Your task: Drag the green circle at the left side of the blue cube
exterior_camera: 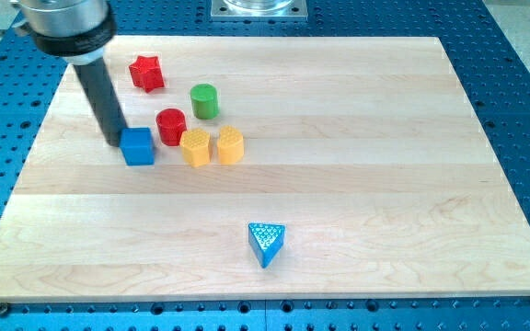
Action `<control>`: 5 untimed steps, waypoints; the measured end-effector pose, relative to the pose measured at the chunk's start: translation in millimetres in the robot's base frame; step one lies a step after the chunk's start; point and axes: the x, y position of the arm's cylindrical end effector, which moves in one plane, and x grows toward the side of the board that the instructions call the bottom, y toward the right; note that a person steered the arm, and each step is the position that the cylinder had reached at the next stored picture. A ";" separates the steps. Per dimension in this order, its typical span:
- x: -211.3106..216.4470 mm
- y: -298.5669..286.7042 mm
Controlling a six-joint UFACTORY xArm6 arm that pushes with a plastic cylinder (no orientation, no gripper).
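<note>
The green circle (204, 100) is a short green cylinder standing on the wooden board in the upper left part of the view. The blue cube (138, 145) sits below and to the left of it. My rod comes down from the view's top left, and my tip (113, 142) rests on the board right at the blue cube's left side, touching or nearly touching it. The green circle is well to the right of my tip and a little higher in the view, with a red cylinder (170, 125) lying between.
A red star-shaped block (146, 73) lies above the cube. Two yellow blocks (195, 146) (230, 144) sit side by side right of the red cylinder. A blue triangle (266, 242) lies near the view's bottom centre. The wooden board (385, 165) sits on a blue perforated table.
</note>
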 end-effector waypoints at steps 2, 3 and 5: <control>81.8 85.1; 122.8 139.4; 76.9 48.5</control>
